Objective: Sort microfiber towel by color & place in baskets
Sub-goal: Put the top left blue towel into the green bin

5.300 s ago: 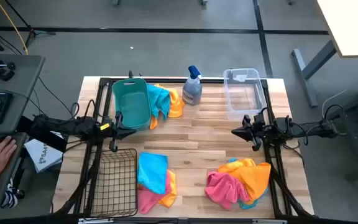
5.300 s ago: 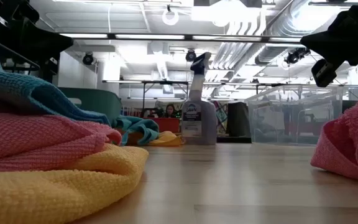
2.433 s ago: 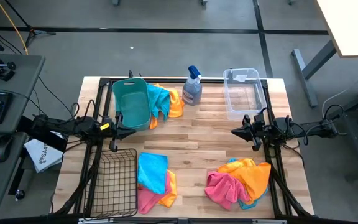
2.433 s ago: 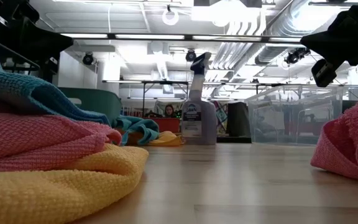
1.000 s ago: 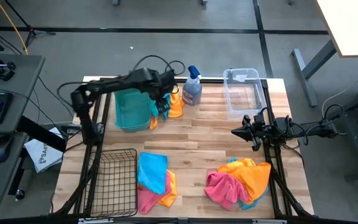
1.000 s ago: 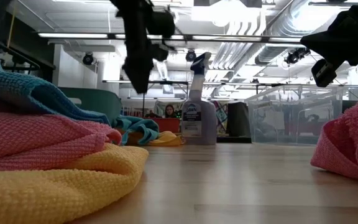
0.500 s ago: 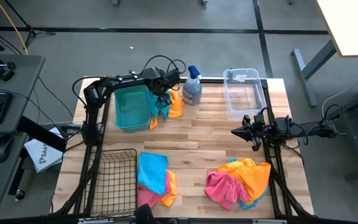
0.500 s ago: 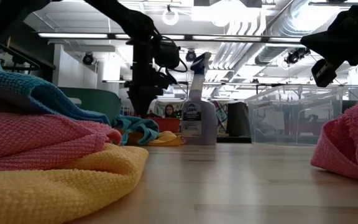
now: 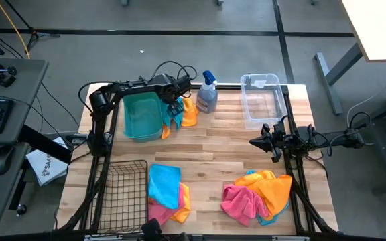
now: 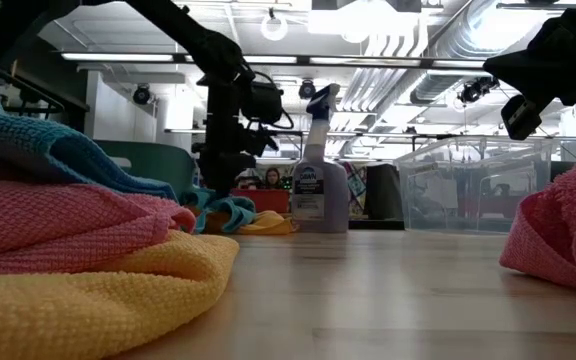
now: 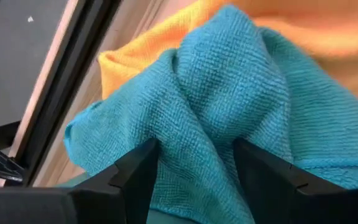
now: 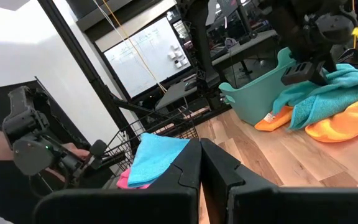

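Observation:
A blue microfiber towel is at the right side of the teal tub, lying on an orange one. My left gripper is open and low over this blue towel, pointing down, with a raised fold between its fingers. Two mixed piles of blue, pink and orange towels lie near the front edge. The black wire basket sits at the front left and the clear bin at the far right. My right gripper is shut and hovers right of centre. My left gripper comes down from above with one finger on each side of a raised fold of the blue towel. Whether the fingers touch the cloth, I cannot tell. The towel lies slack beside the tub, on the orange towel.
A spray bottle with a blue trigger stands just right of the left gripper, at the far edge. Bare wood shows in the table's middle. A dark frame runs along the table's left, right and far edges.
My left gripper has come down from well above the table toward the blue towel beside the teal tub, and its arm has swung toward the far edge. The towels have kept their places.

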Robot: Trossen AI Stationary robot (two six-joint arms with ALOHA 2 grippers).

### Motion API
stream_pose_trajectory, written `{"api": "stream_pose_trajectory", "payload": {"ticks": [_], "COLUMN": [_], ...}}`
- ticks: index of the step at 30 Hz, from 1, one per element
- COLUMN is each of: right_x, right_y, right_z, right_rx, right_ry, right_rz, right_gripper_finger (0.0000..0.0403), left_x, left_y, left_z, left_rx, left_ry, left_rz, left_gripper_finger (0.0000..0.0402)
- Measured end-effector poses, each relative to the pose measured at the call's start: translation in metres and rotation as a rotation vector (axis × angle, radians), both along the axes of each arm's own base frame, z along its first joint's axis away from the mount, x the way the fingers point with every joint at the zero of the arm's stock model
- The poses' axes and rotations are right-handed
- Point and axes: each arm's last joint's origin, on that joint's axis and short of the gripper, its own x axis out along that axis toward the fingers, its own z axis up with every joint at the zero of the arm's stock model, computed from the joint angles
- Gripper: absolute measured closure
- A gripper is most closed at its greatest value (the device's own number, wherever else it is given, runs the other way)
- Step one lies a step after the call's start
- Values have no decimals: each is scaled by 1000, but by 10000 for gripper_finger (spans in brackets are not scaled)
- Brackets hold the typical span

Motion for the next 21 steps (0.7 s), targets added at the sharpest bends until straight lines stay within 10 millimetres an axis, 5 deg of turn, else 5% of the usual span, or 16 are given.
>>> {"api": "stream_pose_trajectory", "payload": {"ticks": [4, 8, 10, 16, 21], "right_x": [0, 0, 0, 0, 0], "right_y": [0, 0, 0, 0, 0], "right_z": [0, 0, 0, 0, 0], "right_rx": [0, 0, 0, 0, 0], "right_ry": [0, 0, 0, 0, 0], "right_rz": [0, 0, 0, 0, 0], "right_gripper_finger": [402, 402, 402, 402, 402], "left_x": [0, -1, -4, -22, -68], "left_y": [-1, -2, -3, -13, -42], "left_z": [-5, -1, 10, 92, 175], "left_rx": [-4, -11, 0, 161, 352], "left_ry": [-9, -11, -37, -204, -405], "left_rz": [-7, -30, -30, -47, -18], "left_gripper_finger": [237, 357, 386, 398, 400]}}
